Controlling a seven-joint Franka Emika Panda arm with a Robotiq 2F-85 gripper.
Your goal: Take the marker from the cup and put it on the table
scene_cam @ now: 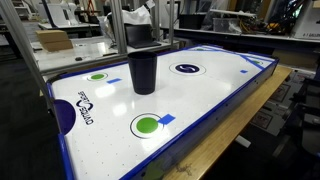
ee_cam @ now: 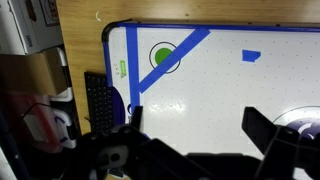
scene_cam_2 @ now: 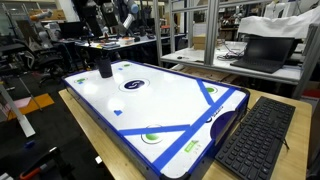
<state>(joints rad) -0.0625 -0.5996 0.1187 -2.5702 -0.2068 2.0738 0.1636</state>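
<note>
The dark navy cup point(scene_cam: 143, 70) stands upright on the white table point(scene_cam: 190, 110) near its far end; it also shows in an exterior view point(scene_cam_2: 104, 68). No marker shows in or near the cup in any view. My gripper point(ee_cam: 200, 128) appears only in the wrist view. Its two dark fingers are spread wide apart with nothing between them, high above the bare white table point(ee_cam: 220, 90). The cup is out of the wrist view.
A black keyboard point(scene_cam_2: 255, 140) lies on the wooden bench point(scene_cam: 235, 145) beside the table's end; it also shows in the wrist view point(ee_cam: 97, 100). A laptop point(scene_cam_2: 262, 50) sits on a desk behind. The table bears green circles point(scene_cam: 118, 125) and has a raised blue rim point(scene_cam: 255, 80).
</note>
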